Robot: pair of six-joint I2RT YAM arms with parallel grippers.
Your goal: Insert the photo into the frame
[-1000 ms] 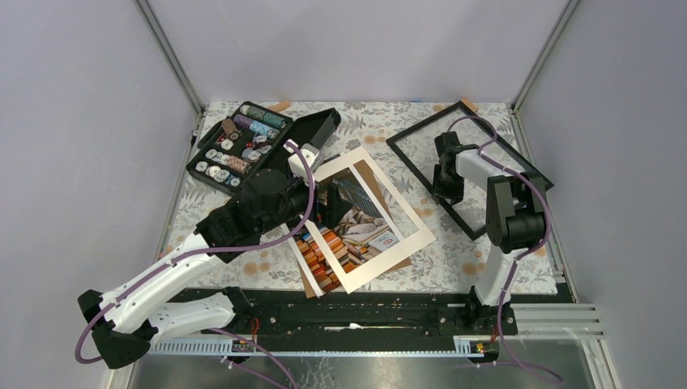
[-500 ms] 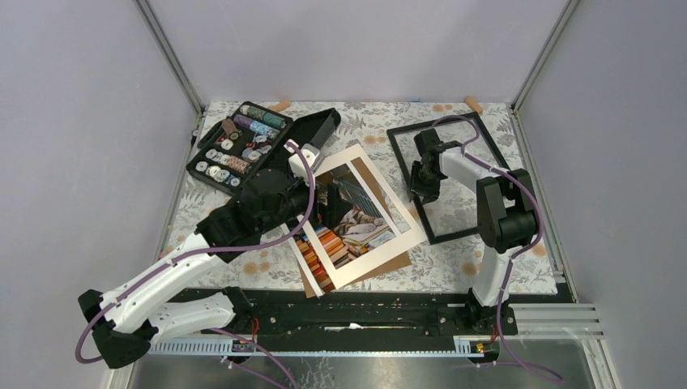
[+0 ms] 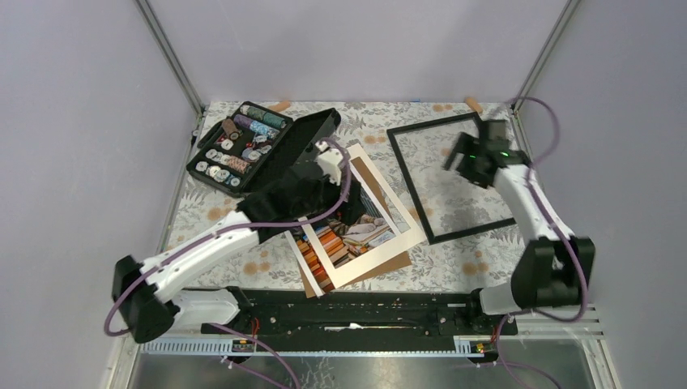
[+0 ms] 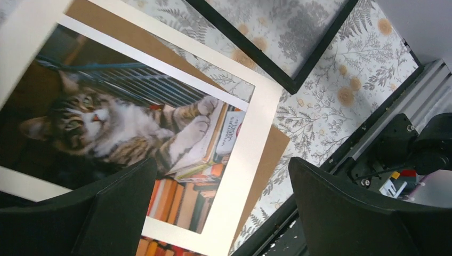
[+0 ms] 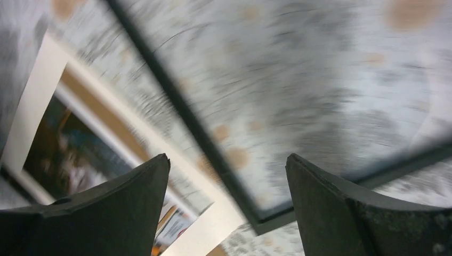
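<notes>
The photo [image 3: 350, 229] lies flat mid-table under a cream mat [image 3: 398, 212] on a brown board [image 3: 398, 262], with the black frame [image 3: 408, 186] just beside it. The left gripper [image 4: 219, 166] hangs over the photo and the right gripper [image 5: 228, 160] over the frame, both spread wide and empty

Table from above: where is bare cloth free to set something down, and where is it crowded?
Free: near-right tablecloth between the black frame and base rail; far strip between thread spool case and frame. Crowded: the middle, where cream mat, photo and brown board overlap.
</notes>
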